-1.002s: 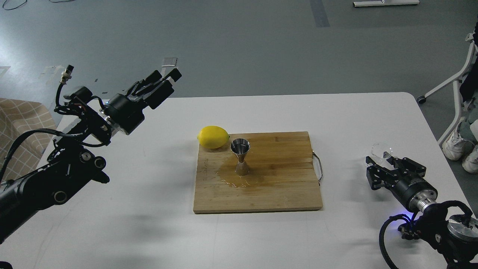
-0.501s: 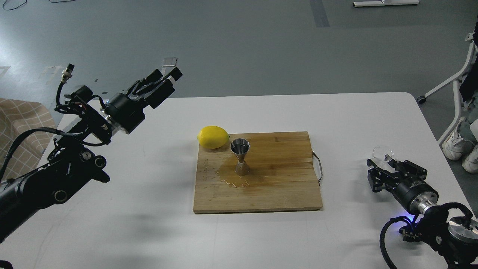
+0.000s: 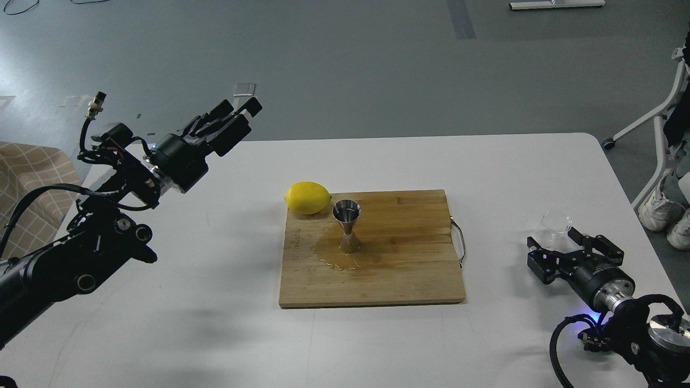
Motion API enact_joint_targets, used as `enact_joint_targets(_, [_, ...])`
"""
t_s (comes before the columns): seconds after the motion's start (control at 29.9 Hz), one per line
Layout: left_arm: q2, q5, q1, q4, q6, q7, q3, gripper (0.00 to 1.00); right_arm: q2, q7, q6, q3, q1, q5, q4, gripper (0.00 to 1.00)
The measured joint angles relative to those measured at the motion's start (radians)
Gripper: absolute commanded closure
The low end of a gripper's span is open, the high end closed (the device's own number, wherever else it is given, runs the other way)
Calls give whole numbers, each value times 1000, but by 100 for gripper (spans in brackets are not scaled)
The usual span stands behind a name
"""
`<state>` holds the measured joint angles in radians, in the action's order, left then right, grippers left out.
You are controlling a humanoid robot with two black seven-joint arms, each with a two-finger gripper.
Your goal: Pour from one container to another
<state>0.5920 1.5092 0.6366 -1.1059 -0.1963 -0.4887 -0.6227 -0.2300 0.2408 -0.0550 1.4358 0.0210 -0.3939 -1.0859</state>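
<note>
The steel jigger (image 3: 347, 224) stands upright on the wooden cutting board (image 3: 409, 269), in a wet patch with small bits around its base. Far to the right, the clear glass cup (image 3: 555, 223) sits on the white table, away from the board. My right gripper (image 3: 558, 245) is open just in front of the cup, its fingers spread and apart from the glass. High over the table's far left corner, my left gripper (image 3: 237, 114) is open and holds nothing.
A yellow lemon (image 3: 308, 198) lies at the board's far left corner, close beside the jigger. The board has a metal handle (image 3: 459, 245) on its right side. The table's right edge (image 3: 641, 226) runs near the cup, and a person's shoes (image 3: 666, 213) are beyond it.
My right gripper has opened and let go of the glass cup, then drawn back a little toward me. The cup now rests on the table. The left arm has barely moved.
</note>
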Motion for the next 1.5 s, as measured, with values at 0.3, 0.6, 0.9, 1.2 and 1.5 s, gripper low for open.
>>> enact_joint_targets(0.3, [-1, 0, 0, 0, 0, 0, 0, 2, -5, 4, -6, 1, -1, -6, -8, 4])
enact_joint_targets(0.6, [-1, -1, 1, 0, 0, 0, 0, 2, -21, 14, -6, 8, 7, -12, -41, 4])
enact_joint_targets(0.9, [-1, -1, 9, 0, 14, 0, -2, 2, -40, 32, -6, 9, 29, -16, -90, 4])
enact_joint_targets(1.2, [-1, -1, 9, 1, 17, 0, -3, 2, -85, 39, -5, 35, 36, -19, -118, 4])
enact_joint_targets(1.5, [-2, -1, 9, 1, 17, 0, -3, 2, -141, 51, -5, 53, 29, -22, -156, 3])
